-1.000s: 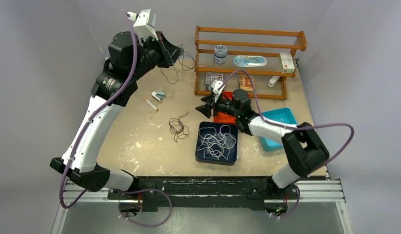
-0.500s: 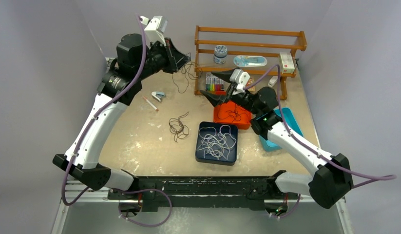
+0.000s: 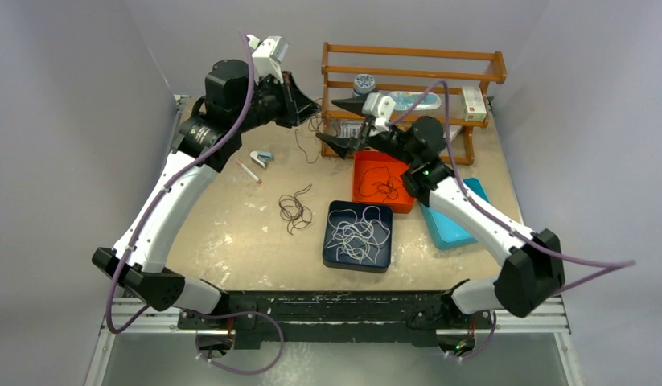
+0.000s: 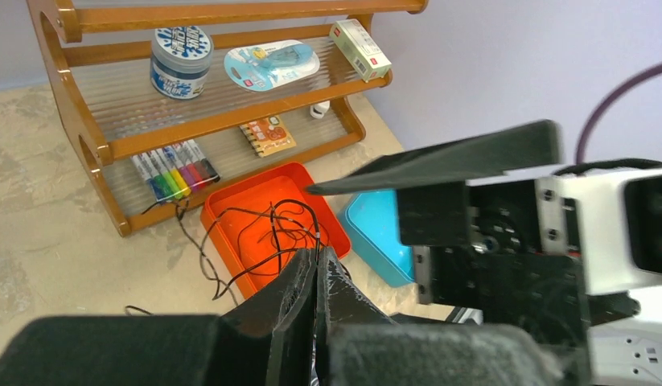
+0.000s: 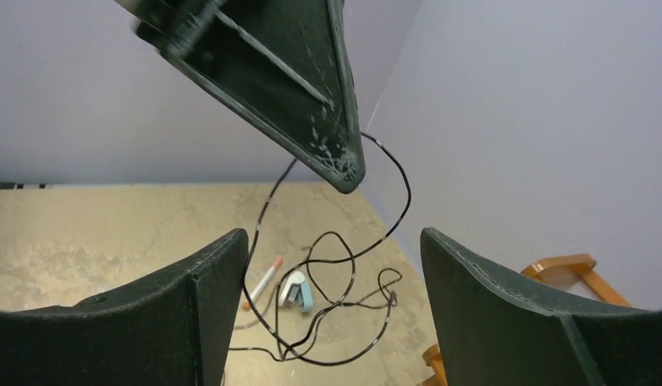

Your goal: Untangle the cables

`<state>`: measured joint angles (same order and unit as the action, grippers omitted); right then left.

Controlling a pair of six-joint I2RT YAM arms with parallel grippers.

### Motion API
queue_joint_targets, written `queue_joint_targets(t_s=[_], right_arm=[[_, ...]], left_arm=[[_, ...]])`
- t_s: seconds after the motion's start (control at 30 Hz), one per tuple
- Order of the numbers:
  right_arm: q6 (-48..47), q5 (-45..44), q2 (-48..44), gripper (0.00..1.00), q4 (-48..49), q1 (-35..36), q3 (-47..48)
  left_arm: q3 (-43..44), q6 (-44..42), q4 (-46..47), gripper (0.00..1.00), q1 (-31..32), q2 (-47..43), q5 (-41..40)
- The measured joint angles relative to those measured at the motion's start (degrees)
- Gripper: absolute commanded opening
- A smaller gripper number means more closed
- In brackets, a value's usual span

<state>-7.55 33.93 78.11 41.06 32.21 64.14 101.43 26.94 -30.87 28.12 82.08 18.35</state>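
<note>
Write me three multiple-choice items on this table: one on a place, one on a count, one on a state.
1. The white cable lies: A in the dark blue tray; B on the shelf; C in a gripper.
2. The trays number: A one; B three; C five.
3. The left gripper is: A wide open; B shut on a black cable; C shut on a pen.

Key: 1 A, as its pale loops fill that tray in the top view. 2 B, as the dark blue tray, an orange tray and a teal tray show. 3 B, as its fingers meet and the cable hangs from them.
</note>
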Motion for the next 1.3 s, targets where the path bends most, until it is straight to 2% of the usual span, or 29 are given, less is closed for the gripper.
queue_joint_targets(t_s=[0.1, 0.23, 0.57, 0.63, 0.8, 1.0, 1.3], right_arm=[[0.0, 0.3, 3.8, 0.74, -1.1, 0.0, 2.0], [0.3, 0.2, 7.0, 0.60, -2.2, 0.0, 2.3], [2.1, -1.4, 6.7, 0.02, -1.5, 0.0, 1.9], [2.5, -1.9, 5.5, 0.00, -1.5, 0.0, 1.5], [4.2, -5.0, 0.9, 0.00, -1.6, 0.0, -0.6], [7.3, -13.9, -5.4, 0.00, -3.8, 0.0, -2.6], [10.4, -31.8, -15.3, 0.00, -17.9, 0.0, -4.6]], left_arm=[[-0.1, 0.0, 0.0, 0.00, 0.0, 0.0, 0.5], [-0.1, 0.0, 0.1, 0.00, 0.0, 0.0, 0.8], [-0.5, 0.0, 0.6, 0.00, 0.0, 0.0, 1.0], [-0.7, 0.0, 0.6, 0.03, 0.0, 0.0, 1.0], [-0.9, -0.2, 1.0, 0.31, 0.0, 0.0, 0.9], [-1.1, -0.1, 1.5, 0.49, 0.0, 0.0, 0.5], [-2.4, -0.6, 3.0, 0.57, 0.0, 0.1, -0.7]])
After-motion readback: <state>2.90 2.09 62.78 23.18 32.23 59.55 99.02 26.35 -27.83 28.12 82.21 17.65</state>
